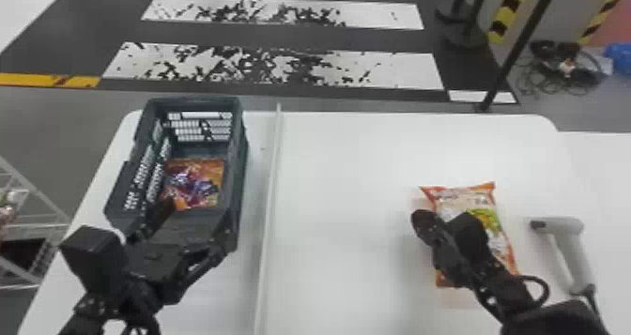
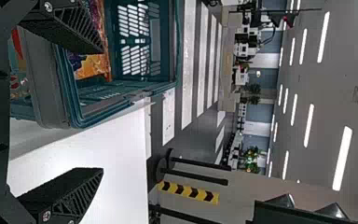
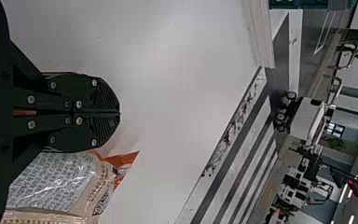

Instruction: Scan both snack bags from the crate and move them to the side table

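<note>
From where I'm standing, the dark crate (image 1: 239, 179) is at the left of the white table (image 1: 338, 226), and one snack bag, orange and purple (image 1: 199, 181), lies in it. The left gripper (image 1: 185, 233) is at the crate's near end, its fingers spread wide with nothing between them; in the left wrist view one finger overlaps the crate and that bag, while the other shows against the white tabletop. A long pale strip (image 1: 271, 193) divides the tabletop just beside the crate. Well over to the right of it lies the other snack bag, orange-edged with a bit of green (image 1: 498, 228), out flat on the white surface. The right gripper (image 1: 425, 220) is by that bag's left side, its two fingers pressed together and empty; I can't tell whether it touches the bag. Right of that bag, a little apart, lies the pale handheld scanner (image 1: 575, 259), its head turned toward the bag and a dark cable at the handle's end. Beyond the table there's a striped floor, with black poles (image 1: 521, 43) and a tangle of cables (image 1: 558, 73) off to the right
</note>
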